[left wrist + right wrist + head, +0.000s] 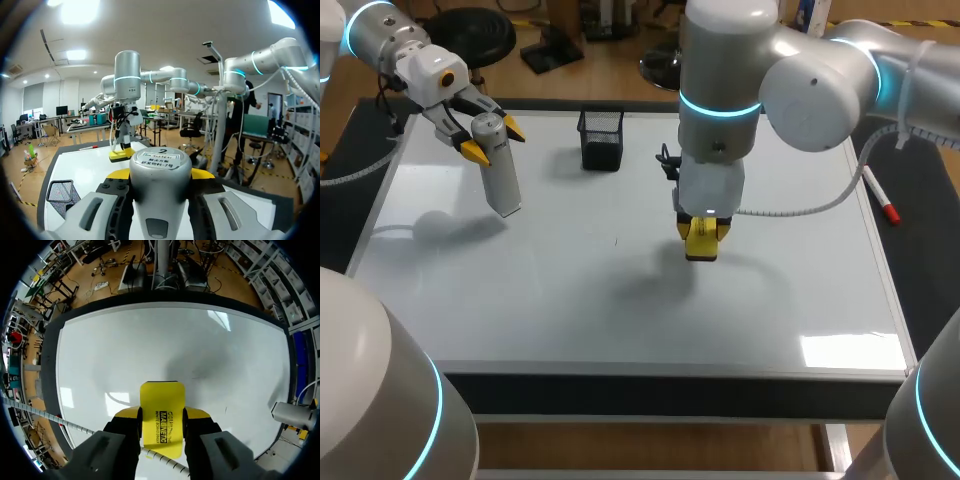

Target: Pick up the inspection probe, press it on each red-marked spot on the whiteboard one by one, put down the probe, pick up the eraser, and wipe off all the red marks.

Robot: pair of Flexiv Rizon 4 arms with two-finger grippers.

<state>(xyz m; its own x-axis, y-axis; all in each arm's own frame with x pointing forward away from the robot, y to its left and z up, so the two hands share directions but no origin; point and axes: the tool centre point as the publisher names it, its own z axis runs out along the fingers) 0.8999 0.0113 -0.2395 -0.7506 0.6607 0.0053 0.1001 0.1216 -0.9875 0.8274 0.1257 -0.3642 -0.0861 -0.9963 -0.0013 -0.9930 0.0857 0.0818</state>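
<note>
White, glossy whiteboard [570, 310] takes up pretty much the whole dark table [920, 270]; grey frame round it; a bright patch of glare [850, 350] sits at the near right corner, plus soft grey shadows under both arms.

Right arm [720, 90] comes in from the right and hangs straight down over the middle of the board; left arm [390, 40] comes in from the far left corner.

Left gripper [492, 140] is clamped round the top of the probe [500, 180], a fat grey cylinder, yellow tips on either side; the probe is up off the board, tilted, over the far left part, its shadow [450, 225] on the surface below.

Black mesh pen cup [601, 138] stands upright on the board near the far edge.

Right gripper [162, 413] is pinching the yellow eraser [162, 395] from both sides; the eraser is held up off the board near its middle, not touching.

A marker [880, 195] with a red cap lies along the board's right edge; one tiny dark speck [615, 240] on the board left of the eraser, too small to make out.
</note>
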